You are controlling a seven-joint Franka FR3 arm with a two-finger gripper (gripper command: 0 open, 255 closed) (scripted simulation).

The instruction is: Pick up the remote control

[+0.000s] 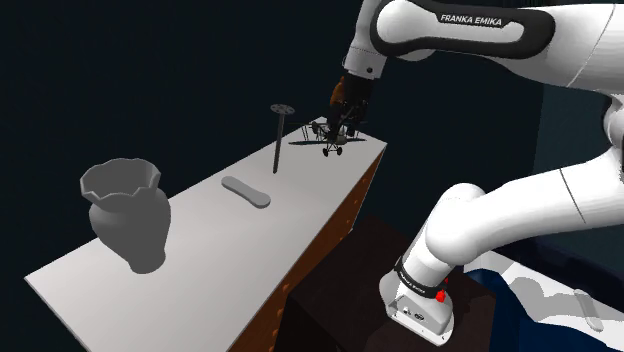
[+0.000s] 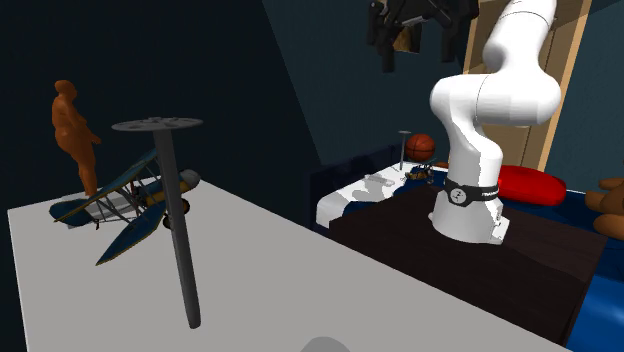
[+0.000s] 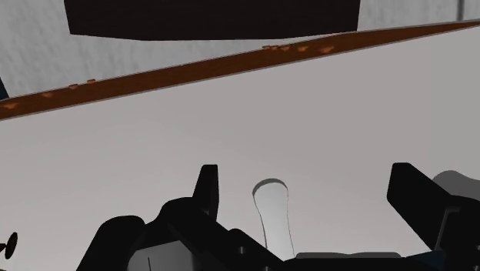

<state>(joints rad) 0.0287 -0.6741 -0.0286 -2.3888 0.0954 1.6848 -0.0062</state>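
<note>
One remote (image 1: pixel 245 191) amid bare table (image 1: pixel 180 290) — claw (image 3: pixel 305 181) seemingly clear.

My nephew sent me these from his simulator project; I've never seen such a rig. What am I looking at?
It is a rendered white robot arm on a box stand, ending in a black two-fingered claw. One picture looks down from beside the stand, one faces the arm across the table, one comes from a camera on the hand. On the white table stand a grey vase, a dark post with a disc top, a model biplane and an orange figurine; a flat grey remote control lies there too. The claw is open above the remote, holding nothing.
</note>
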